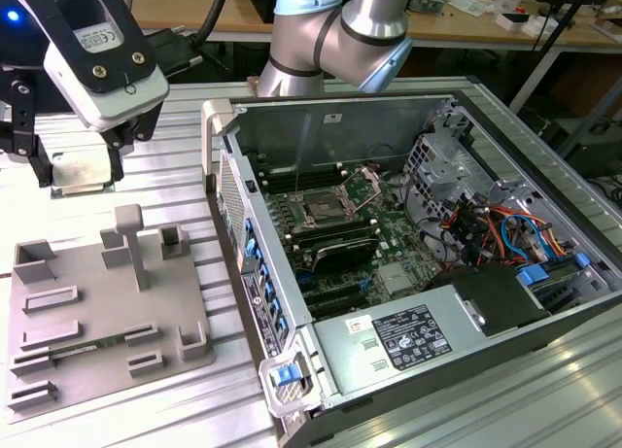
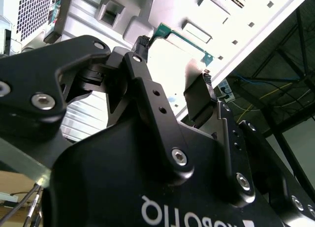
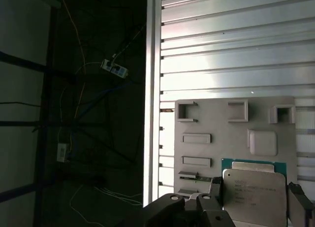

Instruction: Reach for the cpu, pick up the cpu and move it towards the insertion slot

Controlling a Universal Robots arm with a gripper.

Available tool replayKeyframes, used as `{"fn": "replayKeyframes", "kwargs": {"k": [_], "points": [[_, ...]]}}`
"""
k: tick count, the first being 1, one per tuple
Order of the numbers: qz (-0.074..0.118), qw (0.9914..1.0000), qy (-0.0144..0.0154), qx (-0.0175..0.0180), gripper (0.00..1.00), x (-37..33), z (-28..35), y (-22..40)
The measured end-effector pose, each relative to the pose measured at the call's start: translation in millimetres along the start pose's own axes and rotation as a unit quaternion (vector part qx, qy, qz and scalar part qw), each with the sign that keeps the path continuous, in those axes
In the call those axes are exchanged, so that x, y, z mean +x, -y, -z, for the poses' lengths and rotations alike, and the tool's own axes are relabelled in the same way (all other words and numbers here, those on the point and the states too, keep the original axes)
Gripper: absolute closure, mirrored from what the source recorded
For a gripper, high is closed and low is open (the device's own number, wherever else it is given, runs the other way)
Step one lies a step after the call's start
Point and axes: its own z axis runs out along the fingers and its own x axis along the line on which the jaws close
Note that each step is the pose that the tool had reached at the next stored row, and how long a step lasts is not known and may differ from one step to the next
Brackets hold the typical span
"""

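In the exterior view, my gripper (image 1: pixel 82 156) hangs at the far left, above the ribbed table and just beyond the grey fixture plate (image 1: pixel 97 302). It is shut on the cpu (image 1: pixel 80 171), a flat square chip with a silvery top. In the first wrist view the cpu (image 3: pixel 253 192) sits between the two black fingers (image 3: pixel 215 186), with the plate below it. The second wrist view shows the cpu's (image 2: pixel 170 69) underside and green edge between the fingertips. The insertion slot (image 1: pixel 326 210) lies inside the open computer case, well toward the exterior view's right of the gripper.
The open computer case (image 1: pixel 224 137) stands between the gripper and the socket, its side wall raised. Memory slots, cables and a power supply (image 1: pixel 408 336) surround the socket. The fixture plate carries raised blocks (image 1: pixel 131 239). In the first wrist view the table's edge (image 3: pixel 152 89) drops to the dark floor.
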Motion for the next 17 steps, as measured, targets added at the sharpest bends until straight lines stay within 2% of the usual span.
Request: {"fn": "replayKeyframes", "kwargs": {"k": [10, 17], "points": [[0.000, 1.00000, 0.0000, 0.0000, 0.45, -0.4, 4.6, -0.4], [0.000, 1.00000, 0.0000, -0.0009, 0.45, -10.4, 4.8, -0.2]]}}
